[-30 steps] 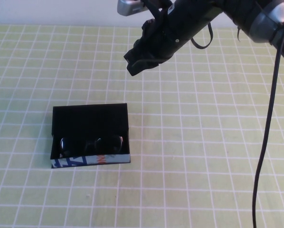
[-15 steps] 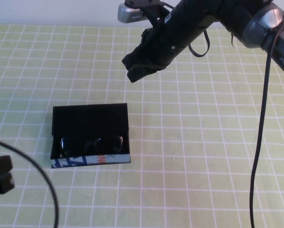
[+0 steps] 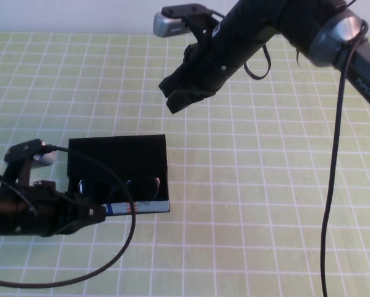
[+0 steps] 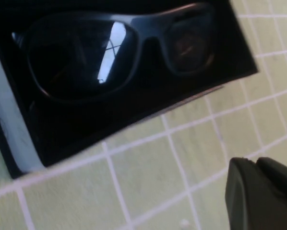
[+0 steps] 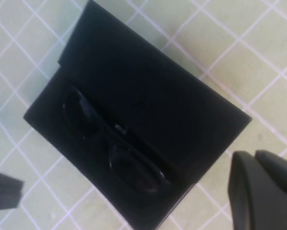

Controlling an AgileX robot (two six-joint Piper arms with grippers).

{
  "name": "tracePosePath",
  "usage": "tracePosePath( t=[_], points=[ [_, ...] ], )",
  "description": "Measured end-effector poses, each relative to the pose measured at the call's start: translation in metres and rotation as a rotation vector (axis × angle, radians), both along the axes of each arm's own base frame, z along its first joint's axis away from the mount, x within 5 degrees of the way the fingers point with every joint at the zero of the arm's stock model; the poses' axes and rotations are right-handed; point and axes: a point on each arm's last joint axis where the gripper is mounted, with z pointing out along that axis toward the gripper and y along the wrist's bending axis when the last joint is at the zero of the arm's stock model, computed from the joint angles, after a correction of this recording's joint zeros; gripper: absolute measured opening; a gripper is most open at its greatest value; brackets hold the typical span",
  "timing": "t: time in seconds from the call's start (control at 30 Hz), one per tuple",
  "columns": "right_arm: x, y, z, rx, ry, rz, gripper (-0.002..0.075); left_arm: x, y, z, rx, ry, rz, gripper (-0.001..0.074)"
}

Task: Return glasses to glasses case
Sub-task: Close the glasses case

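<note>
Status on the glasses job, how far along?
Done: glasses lie inside the open glasses case. In hand: nothing; the left end effector sits shut at the case's front-left corner, the right end effector is shut, raised behind it. Left: closing the flap lid.

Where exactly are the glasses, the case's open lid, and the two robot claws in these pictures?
glasses (image 4: 148, 36): left wrist view, bridge of the frame.
glasses case lid (image 3: 117, 154): high view, middle of the open flap.
left gripper (image 3: 89, 213): high view, its tip beside the case front.
right gripper (image 3: 180, 93): high view, its tip, hanging above the table.
</note>
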Motion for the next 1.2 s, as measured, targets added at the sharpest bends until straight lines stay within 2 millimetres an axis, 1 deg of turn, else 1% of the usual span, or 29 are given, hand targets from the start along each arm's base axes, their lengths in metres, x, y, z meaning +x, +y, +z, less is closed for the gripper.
tracePosePath(
  t=[0.13,0.3,0.4,0.6,0.7,0.87,1.2],
  points=[
    [0.007,0.005,-0.018,0.003,0.022,-0.009,-0.0011,0.011,-0.002,-0.022,-0.023,0.020,0.004,-0.0004],
    [0.017,0.011,-0.035,0.033,0.025,-0.036,-0.0011,0.019,-0.003,-0.038,-0.023,0.017,0.008,-0.0004],
    [0.021,0.014,-0.039,0.062,0.020,-0.052,-0.0011,0.022,-0.002,-0.043,-0.016,0.012,0.016,-0.0004],
    [0.023,0.019,-0.039,0.125,0.023,-0.069,-0.0011,0.026,0.000,-0.053,0.013,0.015,0.038,-0.0004],
    [0.027,0.022,-0.048,0.144,0.030,-0.074,-0.0011,0.027,0.001,-0.056,0.022,0.018,0.046,-0.0004],
    [0.033,0.027,-0.069,0.148,0.059,-0.087,-0.0011,0.028,0.001,-0.056,0.030,0.012,0.052,-0.0004],
    [0.032,0.030,-0.101,0.115,0.174,-0.058,-0.0011,0.028,0.002,-0.056,0.032,0.010,0.052,-0.0004]
  ],
)
